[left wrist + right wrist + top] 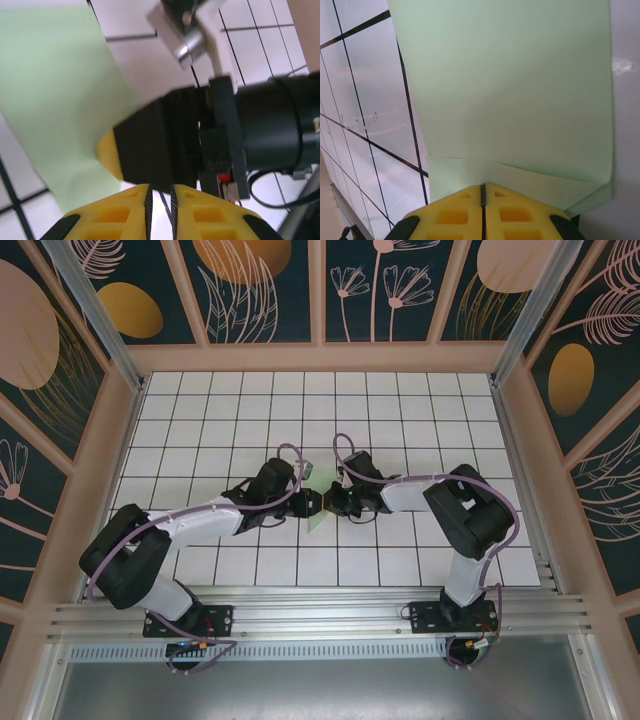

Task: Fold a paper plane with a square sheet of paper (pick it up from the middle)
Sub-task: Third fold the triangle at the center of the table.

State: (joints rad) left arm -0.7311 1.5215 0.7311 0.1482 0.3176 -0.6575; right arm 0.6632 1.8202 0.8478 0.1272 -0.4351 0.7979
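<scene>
Paper: The sheet of paper [505,85] was pale green, thin, plain and smooth, with straight edges.
Where: It [321,518] was near the middle of the bench [250,420], right between the two tools. Just a small green bit peeked out from under them in the top view.
Fold: In the right wrist view, a narrow flap was folded over along the edge nearest the right tool. It had a sharp crease, and one corner stuck out at the lower right.
Right tool: The right tool [482,189] had its two pads pressed together, with only a thin dark line between them. It was clamped on the folded edge of the paper.
Left tool: The left tool [161,192] had its pads a little apart, and a narrow slit showed between them. The paper [50,100] was off to its left side. I could not tell if this tool touched the paper.
Tools together: In the top view the left tool [312,503] and the right tool [334,502] were just beside each other, tip to tip.
Tool look: The pads were bright yellow and blocky, with square hollows on top and tiny dark teeth on the inner sides. The parts behind them were black.
Bench: It was made of shiny white square tiles with dark lines between them.
Walls: The walls [260,290] were dark, with pale flowers and leaves painted on them.
</scene>
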